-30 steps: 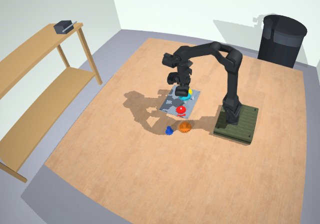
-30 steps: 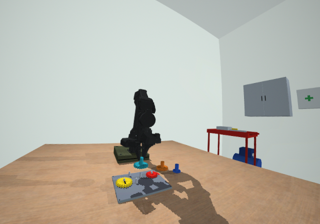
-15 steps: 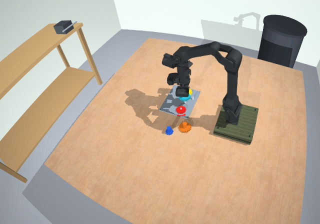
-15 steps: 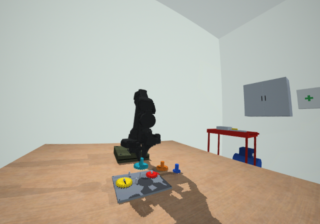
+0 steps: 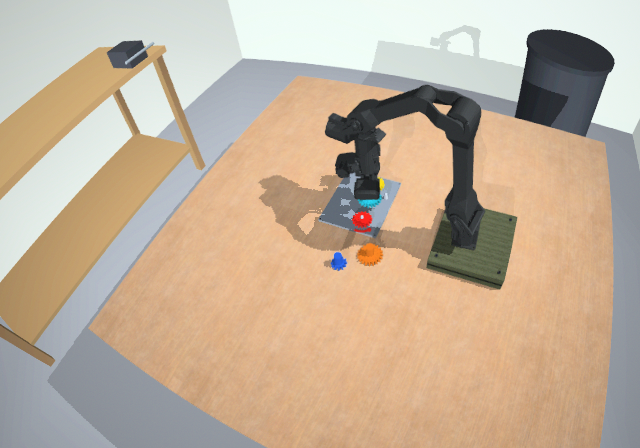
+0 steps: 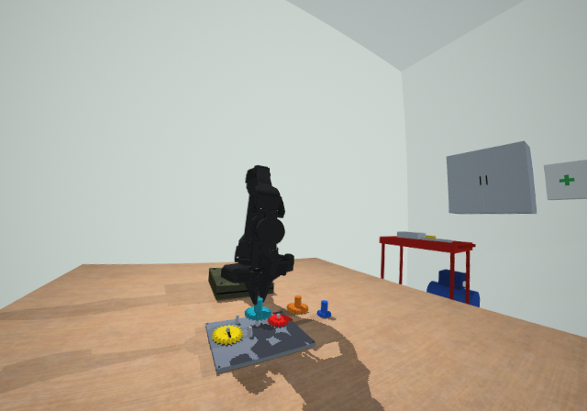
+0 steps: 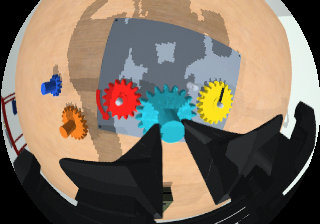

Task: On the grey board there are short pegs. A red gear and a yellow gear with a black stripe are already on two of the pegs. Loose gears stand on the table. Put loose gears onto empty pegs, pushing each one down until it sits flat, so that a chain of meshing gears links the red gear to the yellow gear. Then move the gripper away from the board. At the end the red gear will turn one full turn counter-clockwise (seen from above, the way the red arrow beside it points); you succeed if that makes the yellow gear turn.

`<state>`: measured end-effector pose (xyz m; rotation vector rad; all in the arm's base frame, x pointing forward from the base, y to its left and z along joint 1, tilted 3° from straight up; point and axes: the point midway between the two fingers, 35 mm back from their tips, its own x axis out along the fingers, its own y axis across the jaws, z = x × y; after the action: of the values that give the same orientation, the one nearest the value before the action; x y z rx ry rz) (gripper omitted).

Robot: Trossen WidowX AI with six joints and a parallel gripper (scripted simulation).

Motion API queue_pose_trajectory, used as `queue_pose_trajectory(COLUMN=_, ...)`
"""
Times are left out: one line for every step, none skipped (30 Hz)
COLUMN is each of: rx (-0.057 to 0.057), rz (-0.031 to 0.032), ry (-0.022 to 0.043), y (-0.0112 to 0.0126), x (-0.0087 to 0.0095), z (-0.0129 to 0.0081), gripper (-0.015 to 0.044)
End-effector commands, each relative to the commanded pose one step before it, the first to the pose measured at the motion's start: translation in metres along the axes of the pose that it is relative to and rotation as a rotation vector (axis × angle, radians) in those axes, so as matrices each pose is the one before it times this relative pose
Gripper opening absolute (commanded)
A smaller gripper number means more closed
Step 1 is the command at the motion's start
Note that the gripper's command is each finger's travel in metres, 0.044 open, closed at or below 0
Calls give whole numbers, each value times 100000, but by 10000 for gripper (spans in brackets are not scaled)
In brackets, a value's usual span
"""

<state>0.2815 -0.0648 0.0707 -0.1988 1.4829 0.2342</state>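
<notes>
My gripper [image 6: 260, 301] [image 7: 170, 126] is shut on the handle of the cyan gear [image 5: 370, 202] [image 6: 253, 313] [image 7: 167, 96]. The gear is roughly level, low above the grey board [image 5: 336, 208] [image 6: 296, 341] [image 7: 150, 36], between the red and yellow gears. A peg [image 6: 257, 324] shows just below it in the exterior view; its hole is hidden. Two other empty pegs, one upright peg [image 6: 237, 319] and another peg [image 6: 249, 332], stand near the yellow gear [image 5: 381, 184] [image 6: 221, 336] [image 7: 206, 104]. The red gear [image 5: 363, 222] [image 6: 278, 322] [image 7: 128, 91] sits on its peg.
The orange gear [image 5: 369, 254] [image 6: 297, 307] [image 7: 75, 121] and the small blue gear [image 5: 338, 262] [image 6: 324, 314] [image 7: 56, 85] stand upright on the table, beyond the red gear's side of the board. The arm's green base [image 5: 496, 247] [image 6: 222, 290] is on the table.
</notes>
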Motion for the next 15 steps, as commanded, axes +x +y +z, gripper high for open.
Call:
queue_pose_trajectory(rx=4205, rz=600, ry=518, y=150, x=811, z=-123, gripper=0)
queue_pose_trajectory(rx=1547, rz=2, ry=0, y=10, x=155, z=5, gripper=0)
queue_pose_trajectory(rx=1630, rz=2, ry=0, y=11, x=156, z=2, gripper=0)
queue_pose_trajectory(rx=1684, rz=2, ry=0, y=11, x=156, z=-2, gripper=0)
queue_pose_trajectory(rx=1710, rz=2, ry=0, y=10, x=156, z=-5, gripper=0)
queue_pose_trajectory(rx=1708, rz=2, ry=1, y=9, x=155, z=-8, gripper=0)
queue_pose_trajectory(rx=1679, rz=1, ry=1, y=6, x=155, z=-10, gripper=0)
queue_pose_trajectory(rx=1622, rz=1, ry=1, y=3, x=155, z=-12, gripper=0)
queue_pose_trajectory(rx=1540, rz=1, ry=1, y=0, x=154, z=-12, gripper=0)
queue_pose_trajectory(rx=1433, rz=1, ry=1, y=-4, x=154, z=-12, gripper=0)
queue_pose_trajectory(rx=1544, rz=0, ry=1, y=-8, x=166, z=-12, gripper=0)
queue_pose_trajectory(rx=1302, rz=-2, ry=0, y=-10, x=-107, z=-9, gripper=0)
queue_pose_trajectory(rx=1633, rz=-3, ry=0, y=-18, x=-111, z=-9, gripper=0)
queue_pose_trajectory(rx=1700, rz=-3, ry=0, y=-27, x=-90, z=-3, gripper=0)
queue_pose_trajectory(rx=975, rz=-3, ry=-1, y=-26, x=-24, z=9, gripper=0)
